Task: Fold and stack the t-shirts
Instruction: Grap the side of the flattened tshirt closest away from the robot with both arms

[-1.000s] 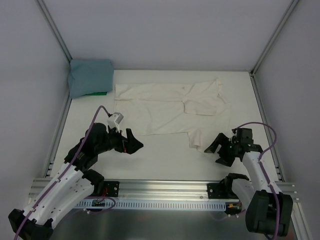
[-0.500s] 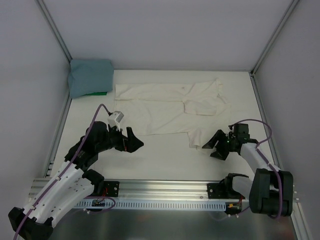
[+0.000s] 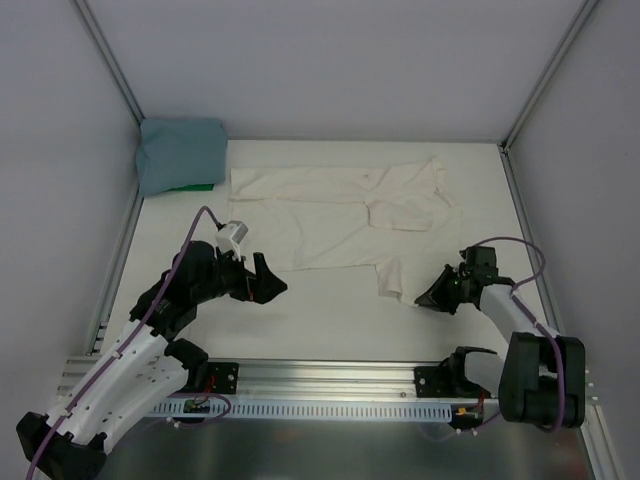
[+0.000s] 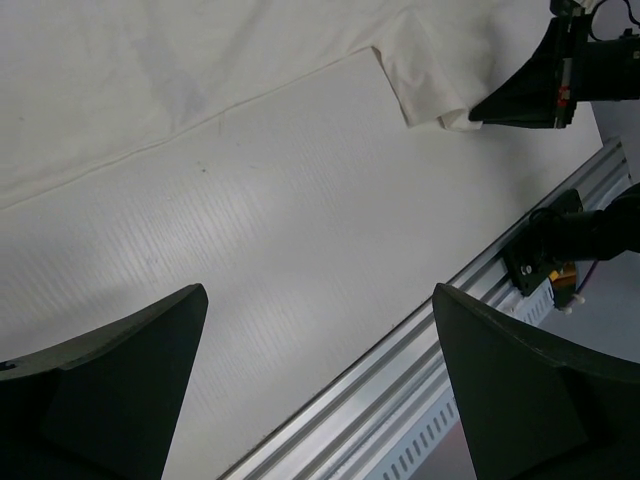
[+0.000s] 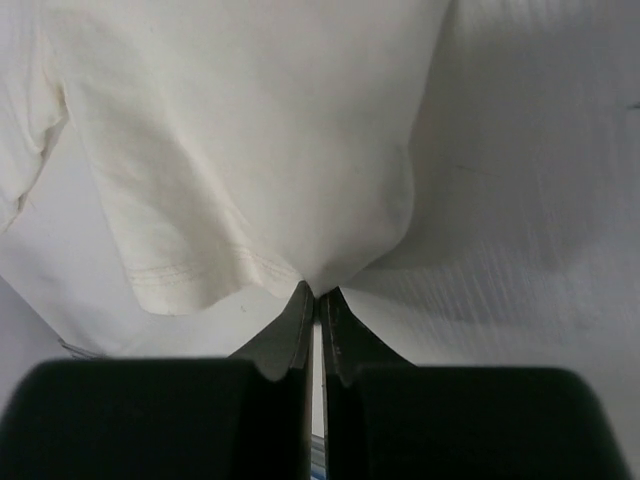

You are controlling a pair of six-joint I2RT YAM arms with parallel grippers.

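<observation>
One limp, light cream tee (image 3: 320, 215) lying flat; right hand (image 3: 422, 298) clamped on its 5 o'clock hem corner, left hand (image 3: 270, 280) apart; best pinched at corners.

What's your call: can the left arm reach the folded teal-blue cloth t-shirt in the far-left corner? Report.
Probably yes. The left gripper hovers, jaws open and empty, and bare white table beside the cream cloth t-shirt leads to the folded teal-blue cloth t-shirt; a long stretch.
</observation>
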